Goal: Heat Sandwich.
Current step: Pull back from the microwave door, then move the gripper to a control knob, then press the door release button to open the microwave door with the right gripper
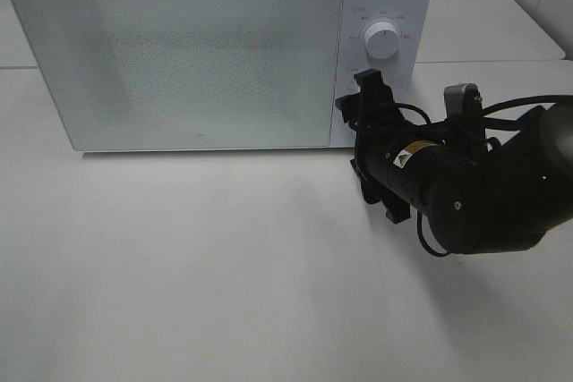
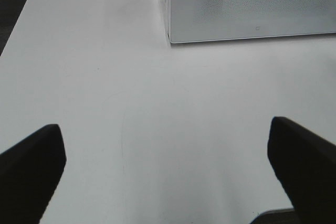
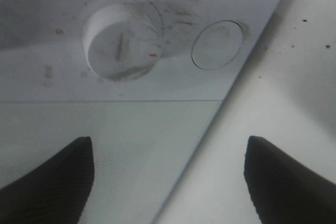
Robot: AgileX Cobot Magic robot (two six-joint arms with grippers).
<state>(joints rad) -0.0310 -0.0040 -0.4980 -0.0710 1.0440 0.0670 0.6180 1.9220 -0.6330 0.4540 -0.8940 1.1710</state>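
I see 1 white microwave [image 1: 179, 60] on the desk [image 1: 224, 275], its frosted door closed, with 2 round dials [image 3: 123, 51] and 1 round button [image 3: 216, 44] on its panel. 2 pincers are in view. My right pincer [image 3: 168, 142] hangs just in front of that panel, its 2 black fingers [image 3: 52, 182] spread wide, holding nothing. My left pincer [image 2: 164, 127] stands wide too, over the desk near the microwave's corner, empty. The sandwich shows in no view, so I cannot tell where it lies or which way it points.
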